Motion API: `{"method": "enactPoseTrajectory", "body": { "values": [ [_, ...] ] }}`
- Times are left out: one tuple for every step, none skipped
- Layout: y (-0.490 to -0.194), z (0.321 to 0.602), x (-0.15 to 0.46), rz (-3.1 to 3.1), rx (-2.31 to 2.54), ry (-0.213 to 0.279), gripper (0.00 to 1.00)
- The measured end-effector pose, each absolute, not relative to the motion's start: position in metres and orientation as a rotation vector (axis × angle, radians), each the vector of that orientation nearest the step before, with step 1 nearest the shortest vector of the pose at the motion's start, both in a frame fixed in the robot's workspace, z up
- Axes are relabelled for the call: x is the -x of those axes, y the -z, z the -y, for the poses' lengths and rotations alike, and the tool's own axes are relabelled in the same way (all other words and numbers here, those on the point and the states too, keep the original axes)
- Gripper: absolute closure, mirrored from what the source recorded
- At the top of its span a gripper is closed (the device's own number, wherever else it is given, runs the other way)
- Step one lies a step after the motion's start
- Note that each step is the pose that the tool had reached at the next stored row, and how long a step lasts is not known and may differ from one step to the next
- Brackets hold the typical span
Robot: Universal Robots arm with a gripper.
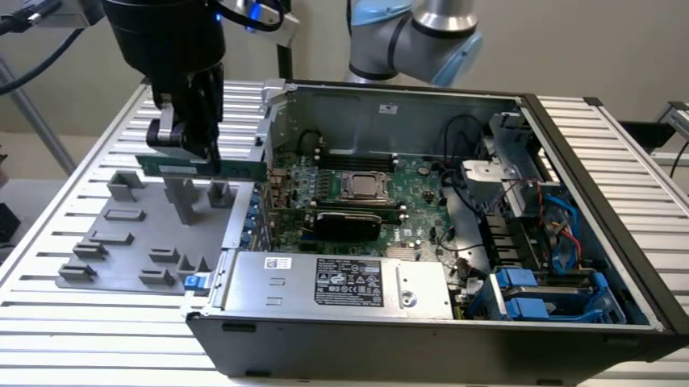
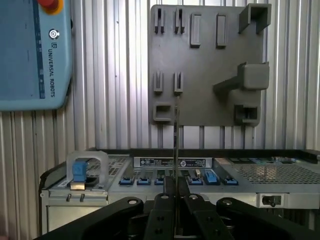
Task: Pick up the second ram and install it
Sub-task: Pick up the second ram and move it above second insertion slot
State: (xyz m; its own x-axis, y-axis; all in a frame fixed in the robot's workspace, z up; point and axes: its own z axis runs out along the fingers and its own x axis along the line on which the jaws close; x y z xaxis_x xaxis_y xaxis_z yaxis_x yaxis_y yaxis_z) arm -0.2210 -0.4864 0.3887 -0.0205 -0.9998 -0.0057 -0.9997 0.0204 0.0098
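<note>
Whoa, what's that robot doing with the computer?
The robot arm's claw is shut on a green RAM stick. It holds the stick up over the grey holder plate, beside the open computer case. The stick is not in the motherboard yet.

Wrist downward past tool [image 2: 176, 189]; exterior oblique

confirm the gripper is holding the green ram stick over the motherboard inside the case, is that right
Not quite. The gripper does hold the green ram stick, but over the grey fixture plate outside the open computer case, not over the motherboard inside it. The exterior view shows this.
</note>
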Motion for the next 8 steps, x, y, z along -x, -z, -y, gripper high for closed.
{"method": "enactPoseTrajectory", "body": {
  "values": [
    [-0.389,0.485,0.218,2.242,-2.197,0.017,0.86],
    [-0.389,0.484,0.214,2.242,-2.197,0.017,0.86],
    [-0.389,0.483,0.211,2.242,-2.197,0.017,0.86],
    [-0.389,0.482,0.208,2.242,-2.197,0.017,0.86],
    [-0.389,0.480,0.205,2.242,-2.197,0.017,0.86],
    [-0.389,0.479,0.201,2.242,-2.197,0.017,0.86],
    [-0.389,0.477,0.199,2.242,-2.197,0.017,0.86],
    [-0.389,0.476,0.196,2.242,-2.197,0.017,0.86]
  ]
}}
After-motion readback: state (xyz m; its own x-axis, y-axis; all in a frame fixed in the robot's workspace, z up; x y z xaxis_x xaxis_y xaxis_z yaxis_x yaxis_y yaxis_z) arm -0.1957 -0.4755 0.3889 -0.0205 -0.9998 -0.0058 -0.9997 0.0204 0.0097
